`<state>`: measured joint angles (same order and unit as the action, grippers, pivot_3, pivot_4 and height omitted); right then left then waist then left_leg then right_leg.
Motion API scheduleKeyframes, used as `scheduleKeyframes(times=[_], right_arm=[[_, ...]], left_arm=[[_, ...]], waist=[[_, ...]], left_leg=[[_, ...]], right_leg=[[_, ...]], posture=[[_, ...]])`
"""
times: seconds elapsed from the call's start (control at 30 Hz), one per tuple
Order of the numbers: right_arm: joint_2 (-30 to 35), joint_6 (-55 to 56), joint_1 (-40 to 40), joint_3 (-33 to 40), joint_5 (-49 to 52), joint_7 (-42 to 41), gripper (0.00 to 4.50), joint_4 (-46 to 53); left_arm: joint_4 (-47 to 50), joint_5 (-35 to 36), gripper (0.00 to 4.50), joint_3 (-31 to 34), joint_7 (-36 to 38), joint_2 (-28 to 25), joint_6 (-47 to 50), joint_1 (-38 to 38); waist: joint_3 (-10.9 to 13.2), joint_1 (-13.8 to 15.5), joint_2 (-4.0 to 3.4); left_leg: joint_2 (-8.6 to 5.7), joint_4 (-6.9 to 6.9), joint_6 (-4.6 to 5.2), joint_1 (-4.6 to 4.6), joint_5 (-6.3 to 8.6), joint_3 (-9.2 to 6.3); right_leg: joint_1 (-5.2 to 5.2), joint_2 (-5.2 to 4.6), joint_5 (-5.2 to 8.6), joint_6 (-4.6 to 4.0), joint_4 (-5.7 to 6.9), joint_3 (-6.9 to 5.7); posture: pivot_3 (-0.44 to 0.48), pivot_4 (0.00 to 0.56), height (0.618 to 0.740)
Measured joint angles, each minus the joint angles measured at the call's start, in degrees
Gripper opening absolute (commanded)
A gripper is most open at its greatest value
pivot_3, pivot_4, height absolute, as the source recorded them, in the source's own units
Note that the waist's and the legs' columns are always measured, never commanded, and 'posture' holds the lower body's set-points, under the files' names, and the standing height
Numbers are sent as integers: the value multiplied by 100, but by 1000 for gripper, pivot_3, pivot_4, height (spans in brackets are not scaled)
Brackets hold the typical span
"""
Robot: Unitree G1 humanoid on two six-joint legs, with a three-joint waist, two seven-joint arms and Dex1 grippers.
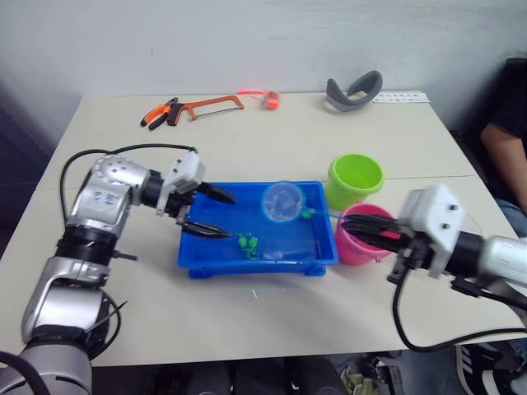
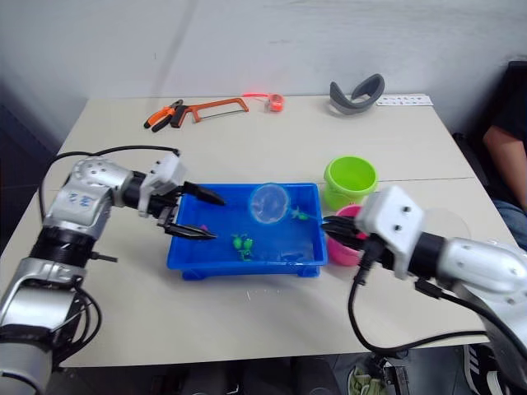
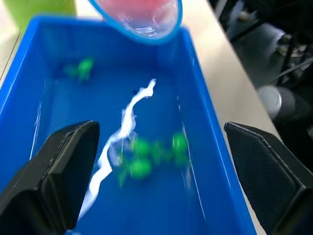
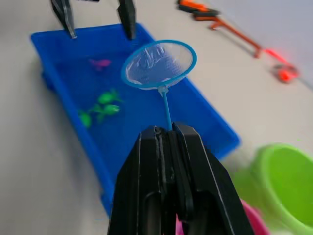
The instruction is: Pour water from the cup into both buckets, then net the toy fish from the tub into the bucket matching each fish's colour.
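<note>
Right hand [image 4: 168,134]: clenched on net [image 4: 159,64] handle, hoop above tub [image 1: 198,263]. Left hand [image 1: 212,212]: fingers spread, ungrasping, at tub's end. Green fish [image 1: 246,242] inside.

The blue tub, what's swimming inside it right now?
Inside the blue tub are a few green toy fish near the middle and a pink fish at the left gripper's end. The net is held above it and may hide whatever lies beneath.

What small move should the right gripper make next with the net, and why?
Probably lower the net toward the green fish. The right gripper is shut on the handle, the hoop looks empty and hangs above the tub, and the fish lie in the water below it.
</note>
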<state>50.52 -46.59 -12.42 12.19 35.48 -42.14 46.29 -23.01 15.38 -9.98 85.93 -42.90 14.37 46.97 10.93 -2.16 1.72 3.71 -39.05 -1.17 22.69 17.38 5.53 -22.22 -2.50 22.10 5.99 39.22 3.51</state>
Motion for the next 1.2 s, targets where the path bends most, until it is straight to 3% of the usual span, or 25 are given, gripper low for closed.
scheduleKeyframes(times=[0.2,0.33,0.7,1.2], right_arm=[[-603,473,-1148,-2029,-893,-161,0,-1367],[-1119,777,-1757,-2758,-1369,-298,0,-2343],[-1525,1427,-2149,-3597,-2416,-673,0,-3768],[-2648,1591,-2445,-3631,-2732,-580,0,-4442]], left_arm=[[449,-11,4452,487,-161,-900,121,-793],[687,-19,4452,715,-363,-1190,127,-1153],[994,2,4452,981,-676,-1241,348,-1439],[1096,5,4452,1012,-763,-1300,374,-1490]], waist=[[0,39,1],[0,18,1],[0,3,1],[0,-125,1]], left_leg=[[-1,-15,2,44,1,-5],[0,-18,1,41,1,0],[2,-17,1,43,0,3],[5,-13,-3,43,-2,3]], right_leg=[[-37,-21,0,0,9,-15],[-40,-18,0,0,22,-23],[-47,-18,1,-2,25,-25],[-50,-19,2,-4,29,-26]], posture=[[0,150,740],[0,150,740],[0,150,740],[0,150,740]])
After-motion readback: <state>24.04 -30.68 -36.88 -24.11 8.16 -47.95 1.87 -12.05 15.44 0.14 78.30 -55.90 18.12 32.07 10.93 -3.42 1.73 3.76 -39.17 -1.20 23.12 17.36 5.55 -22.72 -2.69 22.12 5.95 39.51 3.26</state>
